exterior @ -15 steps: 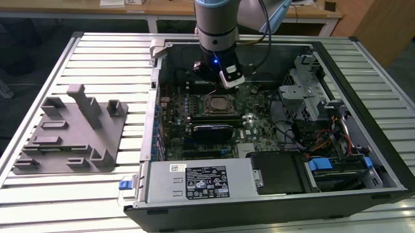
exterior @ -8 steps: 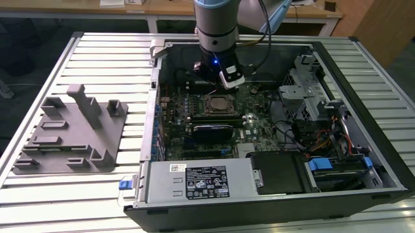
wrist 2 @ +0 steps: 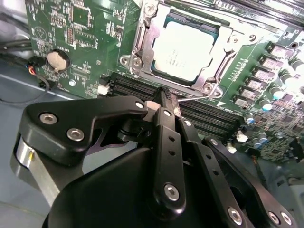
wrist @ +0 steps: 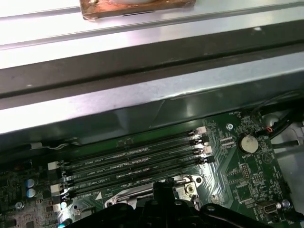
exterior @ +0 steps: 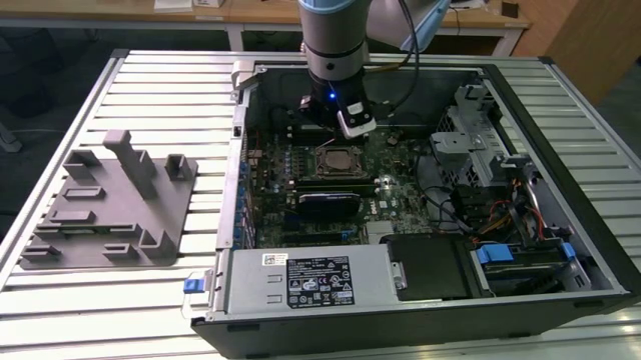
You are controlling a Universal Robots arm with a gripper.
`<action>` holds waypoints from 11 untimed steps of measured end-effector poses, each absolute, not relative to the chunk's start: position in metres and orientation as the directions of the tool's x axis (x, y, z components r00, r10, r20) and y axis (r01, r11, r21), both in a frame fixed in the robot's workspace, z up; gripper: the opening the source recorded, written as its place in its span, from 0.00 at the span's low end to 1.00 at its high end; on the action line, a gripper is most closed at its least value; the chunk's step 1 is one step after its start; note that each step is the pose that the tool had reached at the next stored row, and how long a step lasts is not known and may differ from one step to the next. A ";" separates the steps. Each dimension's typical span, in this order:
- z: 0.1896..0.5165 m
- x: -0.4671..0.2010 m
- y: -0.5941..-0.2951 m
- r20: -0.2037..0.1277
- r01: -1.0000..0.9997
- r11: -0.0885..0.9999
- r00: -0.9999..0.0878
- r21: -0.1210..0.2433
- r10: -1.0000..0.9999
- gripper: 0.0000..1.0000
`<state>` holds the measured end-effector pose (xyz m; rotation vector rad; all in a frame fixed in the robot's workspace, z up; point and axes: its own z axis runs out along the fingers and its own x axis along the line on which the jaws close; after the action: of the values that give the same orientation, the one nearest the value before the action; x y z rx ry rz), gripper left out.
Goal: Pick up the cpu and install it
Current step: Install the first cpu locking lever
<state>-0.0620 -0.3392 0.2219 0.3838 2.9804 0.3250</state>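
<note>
- Nearest in the exterior view lies the open computer case [exterior: 421, 315], its front wall along the near edge and a silver power supply box [exterior: 305, 279] in its near corner, toward the exterior view's left.
- Left of the case, on the slatted metal table [exterior: 150, 79], stands a grey tray [exterior: 105, 206] with upright posts — well apart from the arm.
- Inside the case the green motherboard [exterior: 300, 187] lies flat; a black heatsink block [exterior: 329, 201] sits just on the near side of the socket.
- The cpu [wrist 2: 186, 51] is seated in the socket frame [wrist 2: 142, 52] in the second wrist view, silvery top up, with the metal frame around it; in the exterior view it shows at the middle of the board [exterior: 338, 160].
- The gripper [wrist 2: 166, 102] hangs just beyond the socket, above the black memory slots [wrist 2: 209, 116]. Its black fingers [wrist 2: 164, 114] are drawn together at the tips with nothing between them — it holds nothing, and it is apart from the chip.
- A thin wire lever [wrist 2: 194, 98] runs beside the fingertips along the socket's edge; I cannot tell whether they touch.
- In the first wrist view the memory slots [wrist: 133, 166] run across, with a round coin cell [wrist: 247, 143] beside them and the far case wall [wrist: 142, 95] beyond.
- Farthest, the arm [exterior: 335, 45] rises from over the case's far wall.
</note>
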 end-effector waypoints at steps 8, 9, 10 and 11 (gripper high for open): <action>0.221 -0.062 -0.336 -0.090 0.277 0.934 -0.949 0.226 0.303 0.11; 0.221 -0.062 -0.336 -0.090 0.279 0.933 -0.948 0.226 0.305 0.11; 0.221 -0.062 -0.335 -0.090 0.281 0.933 -0.947 0.226 0.307 0.11; 0.221 -0.062 -0.334 -0.090 0.282 0.932 -0.947 0.226 0.308 0.11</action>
<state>-0.0620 -0.3343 0.2205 0.4547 2.9657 0.3198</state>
